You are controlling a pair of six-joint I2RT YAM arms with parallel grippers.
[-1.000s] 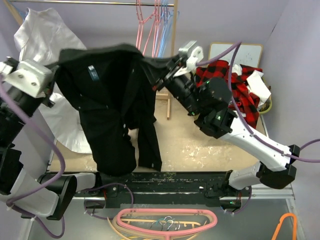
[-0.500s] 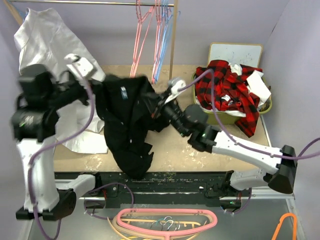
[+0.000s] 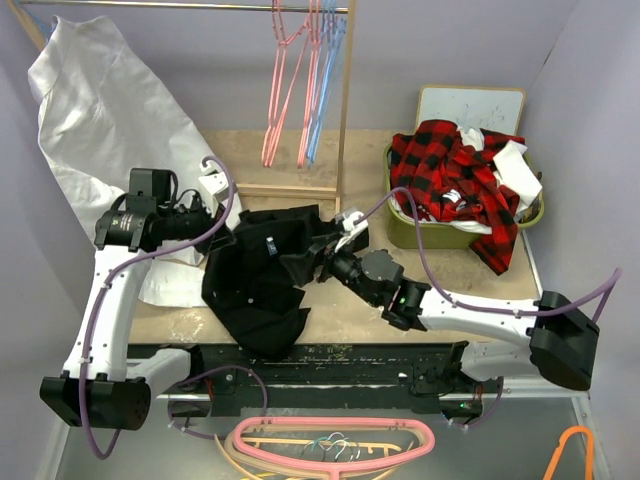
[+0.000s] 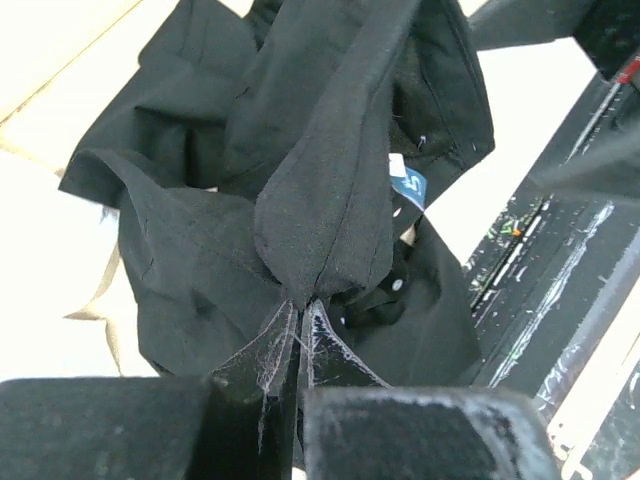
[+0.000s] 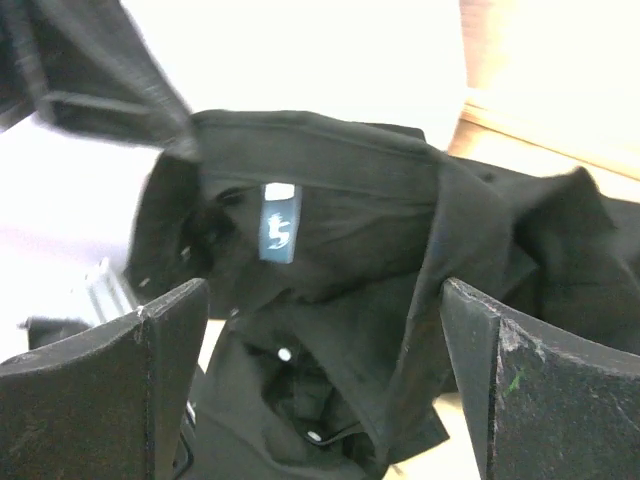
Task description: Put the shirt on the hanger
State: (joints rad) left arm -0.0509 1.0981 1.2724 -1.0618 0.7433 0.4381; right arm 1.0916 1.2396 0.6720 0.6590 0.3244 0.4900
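Shirt, black and button-up, lies in a crumpled heap on the wooden table, near the front edge, between my two arms. My left gripper is clamped tight on a fold of its fabric; in the left wrist view the cloth rises in a peak straight out of my closed fingertips. My right gripper sits at the heap's right side with its fingers spread wide and nothing held. The collar and its small blue size label lie just past them.

The light blue hanger hangs from the rail at the back, beside the pink hangers, well apart from the shirt. A white cloth drapes at the left, and a red-and-black plaid shirt fills the green basket at the right.
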